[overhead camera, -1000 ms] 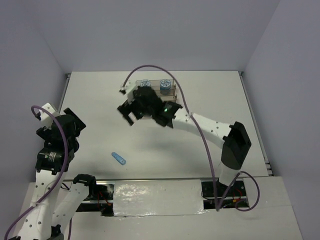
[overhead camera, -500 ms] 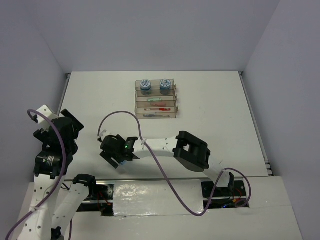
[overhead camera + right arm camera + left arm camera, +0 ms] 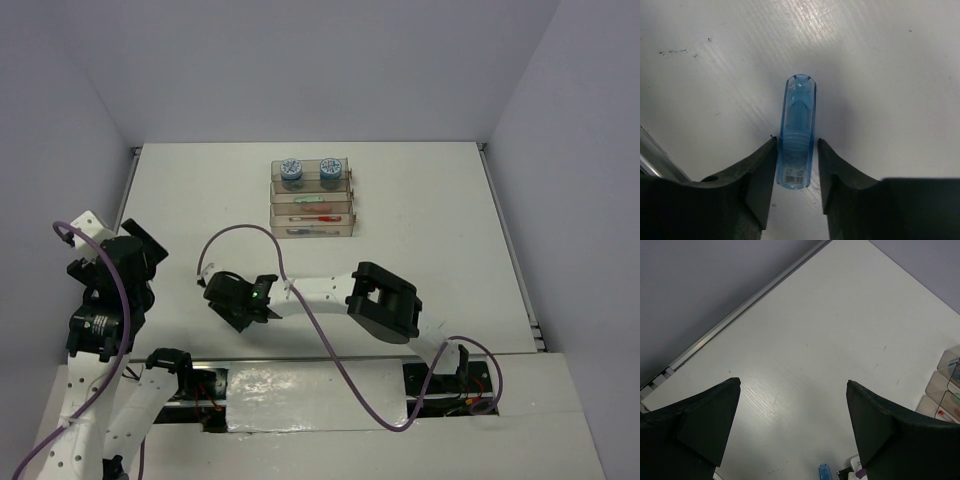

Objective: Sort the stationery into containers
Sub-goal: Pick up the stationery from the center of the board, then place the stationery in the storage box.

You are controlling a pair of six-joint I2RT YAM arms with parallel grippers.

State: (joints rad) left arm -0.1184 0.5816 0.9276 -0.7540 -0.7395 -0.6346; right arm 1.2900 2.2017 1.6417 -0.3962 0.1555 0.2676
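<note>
Writing: I see a small white label with tiny print at the near end of the blue capsule (image 3: 797,115); I cannot read it.
Capsule: lying flat on the table (image 3: 880,75), lengthwise between the fingers (image 3: 762,175) of the right gripper (image 3: 797,142), towards the table's near edge and well apart from the containers (image 3: 352,200).
Right fingers: partly closed, one just beside each flank of the capsule; I cannot tell whether they press it.
Left gripper (image 3: 792,385): fingers spread wide, holding nothing, over the table.
</note>
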